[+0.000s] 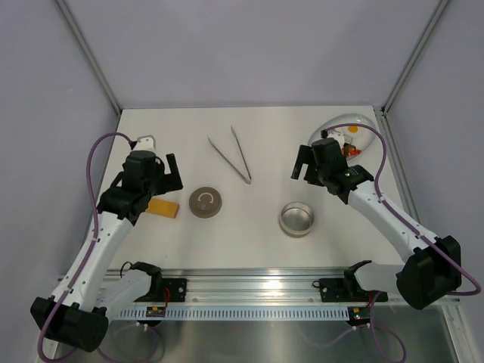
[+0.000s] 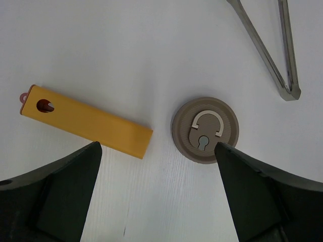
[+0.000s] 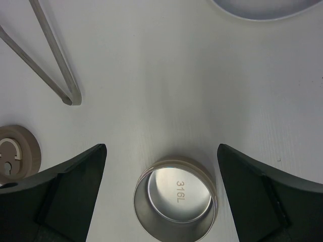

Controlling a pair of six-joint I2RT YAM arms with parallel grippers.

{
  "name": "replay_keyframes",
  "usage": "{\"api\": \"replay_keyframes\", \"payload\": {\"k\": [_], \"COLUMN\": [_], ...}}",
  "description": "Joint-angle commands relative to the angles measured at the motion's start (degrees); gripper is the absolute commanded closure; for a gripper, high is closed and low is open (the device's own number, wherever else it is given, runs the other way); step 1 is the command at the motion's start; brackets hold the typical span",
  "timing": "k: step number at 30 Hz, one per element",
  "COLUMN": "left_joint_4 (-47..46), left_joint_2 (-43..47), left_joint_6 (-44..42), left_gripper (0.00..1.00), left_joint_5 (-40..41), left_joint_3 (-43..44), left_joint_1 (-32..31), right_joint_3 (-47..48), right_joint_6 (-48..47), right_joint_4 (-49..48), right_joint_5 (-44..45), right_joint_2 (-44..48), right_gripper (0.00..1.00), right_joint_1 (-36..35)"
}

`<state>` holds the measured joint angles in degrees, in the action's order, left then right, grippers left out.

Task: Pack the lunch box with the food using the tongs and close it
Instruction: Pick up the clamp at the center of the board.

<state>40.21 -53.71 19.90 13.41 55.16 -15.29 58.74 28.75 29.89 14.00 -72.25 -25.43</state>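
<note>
The left gripper [image 2: 156, 151] hovers with its jaws spread wide, gripping nothing. The lid [image 2: 205, 130] lies flat on the table [image 1: 257, 128] just ahead of it, nearer its right finger, with an orange block [image 2: 86, 121] toward the other. The right gripper [image 3: 161, 147] is spread just as wide, and the lunch box [image 3: 175, 199] (open, stamped 316L inside) sits on the table well below its fingers, nearer the bases. The tongs [image 1: 231, 155] lie between the two arms, farther out, joined end toward the bases. The food [image 1: 352, 131] rests on a white plate [image 1: 364, 119] beyond the right wrist, partly hidden.
</note>
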Motion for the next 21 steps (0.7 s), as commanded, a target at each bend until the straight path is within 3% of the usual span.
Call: {"api": "replay_keyframes", "payload": {"k": [1,13,21], "left_joint_4": [-1.62,-0.22,-0.13], "left_joint_2": [-0.34,-1.31,-0.69], "left_joint_6": [-0.39,1.28,4.44], "left_gripper": [0.01,0.01,0.01], "left_joint_5": [1.53,5.14,8.30], "left_joint_3": [1.71,2.59,1.01], "left_joint_1": [-0.09,-0.09,-0.09], "right_joint_3": [-0.64,0.49,8.48], "right_joint_6": [-0.01,-2.47,-6.33], "right_joint_4": [-0.18,1.14,5.00], "right_joint_5": [0.86,-2.83,-3.72], "right_joint_2": [1.85,-0.43,-7.90], "right_gripper": [0.01,0.00,0.01], "right_joint_1": [0.03,-0.06,-3.21]}}
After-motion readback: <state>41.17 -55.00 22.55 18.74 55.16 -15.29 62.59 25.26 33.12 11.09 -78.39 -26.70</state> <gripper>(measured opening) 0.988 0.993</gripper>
